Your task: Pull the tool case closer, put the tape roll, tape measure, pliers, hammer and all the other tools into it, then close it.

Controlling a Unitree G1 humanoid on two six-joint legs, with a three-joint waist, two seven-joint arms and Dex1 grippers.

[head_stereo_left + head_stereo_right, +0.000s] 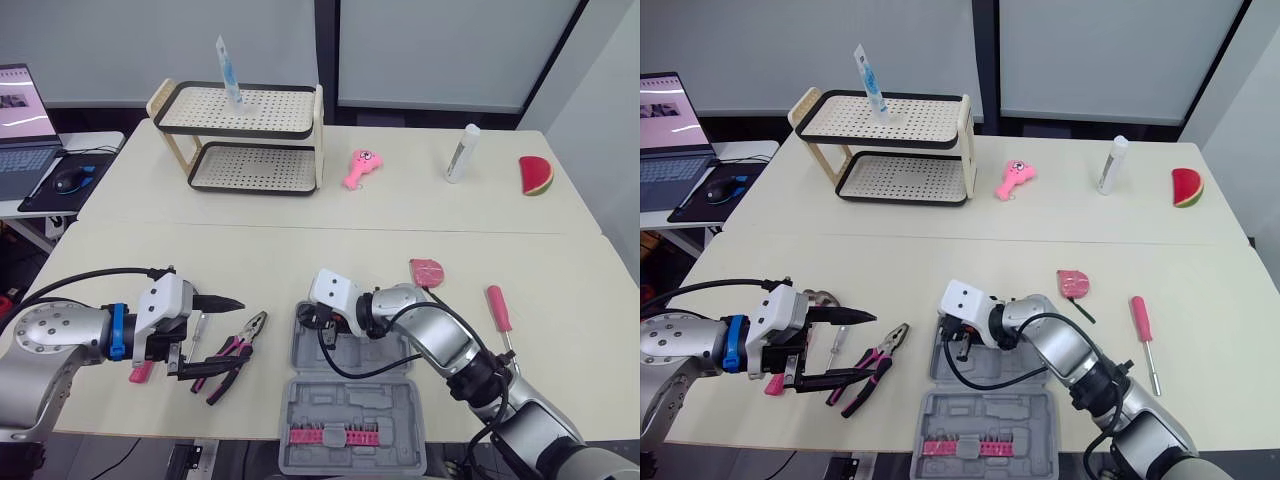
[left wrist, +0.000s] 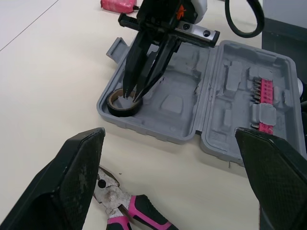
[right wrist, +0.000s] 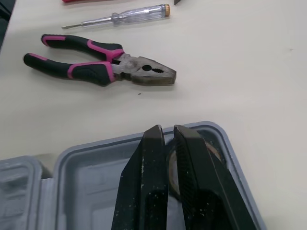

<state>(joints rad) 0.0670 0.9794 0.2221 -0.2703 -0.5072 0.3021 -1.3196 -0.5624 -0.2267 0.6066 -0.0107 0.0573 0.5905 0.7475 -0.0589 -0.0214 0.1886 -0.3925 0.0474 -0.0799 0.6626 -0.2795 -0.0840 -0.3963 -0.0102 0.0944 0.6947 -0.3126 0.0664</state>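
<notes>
Between the right end effector's [image 2: 132, 97] nearly closed fingers sits one tape roll [image 2: 123, 109], pinched at its rim in a corner pocket of the one open tool case [image 2: 182, 120]. Under the left end effector [image 1: 234, 333], spread wide and empty, lies one pair of pliers [image 3: 100, 67]. The right wrist view adds one clear-handled screwdriver [image 3: 120, 15] just beyond them.

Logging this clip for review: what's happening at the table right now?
The tool case lies open. The right pincer is down in its corner, shut on the tape roll. The left pincer hovers open over the pliers, which lie on the table beside the case. A red-handled screwdriver also waits outside.
</notes>
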